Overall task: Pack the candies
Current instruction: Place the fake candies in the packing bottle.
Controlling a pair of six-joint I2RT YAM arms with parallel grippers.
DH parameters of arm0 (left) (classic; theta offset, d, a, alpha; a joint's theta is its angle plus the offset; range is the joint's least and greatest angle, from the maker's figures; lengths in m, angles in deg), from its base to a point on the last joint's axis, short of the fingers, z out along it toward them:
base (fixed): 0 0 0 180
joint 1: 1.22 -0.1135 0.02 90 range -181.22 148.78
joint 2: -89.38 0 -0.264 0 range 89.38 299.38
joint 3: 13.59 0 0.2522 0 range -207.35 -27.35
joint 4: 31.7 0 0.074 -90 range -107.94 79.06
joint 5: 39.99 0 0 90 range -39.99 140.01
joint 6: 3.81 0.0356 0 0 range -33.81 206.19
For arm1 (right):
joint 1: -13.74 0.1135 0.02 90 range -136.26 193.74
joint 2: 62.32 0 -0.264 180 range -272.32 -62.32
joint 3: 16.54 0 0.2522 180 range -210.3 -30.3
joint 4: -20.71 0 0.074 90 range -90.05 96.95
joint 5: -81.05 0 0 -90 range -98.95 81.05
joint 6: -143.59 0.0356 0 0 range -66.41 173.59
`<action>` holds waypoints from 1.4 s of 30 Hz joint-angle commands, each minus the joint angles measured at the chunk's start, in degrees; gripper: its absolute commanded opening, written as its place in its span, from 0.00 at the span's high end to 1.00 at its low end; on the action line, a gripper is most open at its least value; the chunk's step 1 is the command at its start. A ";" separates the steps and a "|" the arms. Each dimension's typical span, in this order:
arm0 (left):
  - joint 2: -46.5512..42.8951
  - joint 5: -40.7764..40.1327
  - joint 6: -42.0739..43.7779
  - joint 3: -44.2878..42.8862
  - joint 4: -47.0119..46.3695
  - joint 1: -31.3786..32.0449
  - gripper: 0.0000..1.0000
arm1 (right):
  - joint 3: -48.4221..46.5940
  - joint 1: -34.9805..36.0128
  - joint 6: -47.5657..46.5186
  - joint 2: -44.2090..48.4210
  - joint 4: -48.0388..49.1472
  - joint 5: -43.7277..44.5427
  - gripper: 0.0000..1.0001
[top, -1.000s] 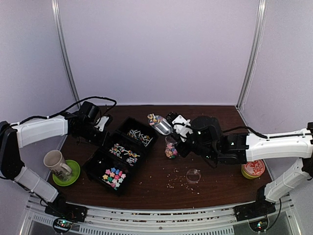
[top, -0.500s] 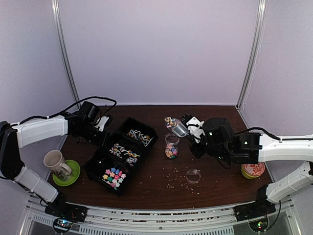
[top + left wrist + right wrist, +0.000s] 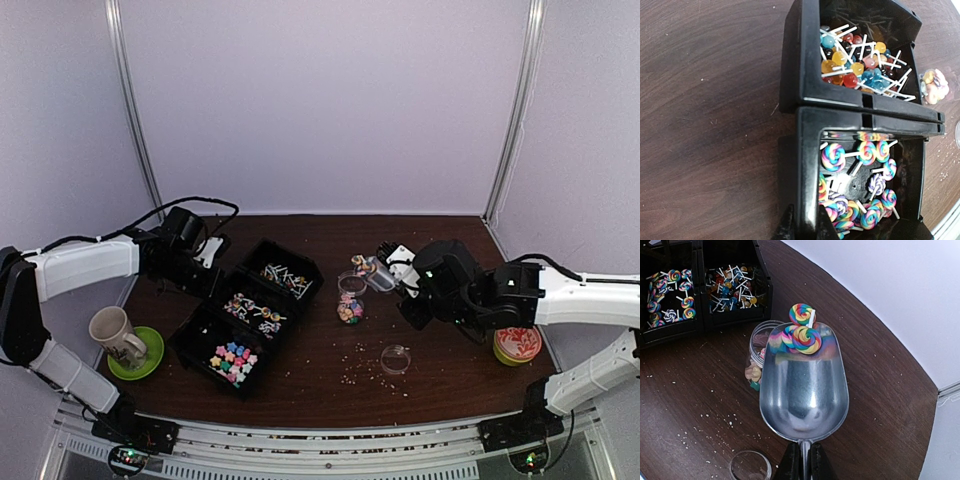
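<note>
Several rainbow-swirl lollipops (image 3: 807,339), white-sticked, sit at the lip of a metal scoop (image 3: 805,390) over the jar (image 3: 758,338); right gripper (image 3: 802,462) clenches its handle; left gripper (image 3: 802,227) pinches the black tray (image 3: 800,75) wall.

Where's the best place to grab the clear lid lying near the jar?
Probably by its rim, coming straight down from above. The clear lid lies flat on the table, low and round, so opposite edges are the only pinchable part; from the side it would likely slide.
</note>
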 commanded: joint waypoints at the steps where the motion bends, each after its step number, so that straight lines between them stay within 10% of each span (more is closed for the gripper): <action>1: -0.67 2.86 -1.59 -3.97 -6.20 -0.54 1.00 | -3.86 -0.28 0.22 0.17 -4.67 1.31 1.00; 42: -0.67 2.95 -1.55 -4.08 -6.11 -0.49 1.00 | -21.30 -0.28 -2.93 -12.73 -26.98 -0.75 1.00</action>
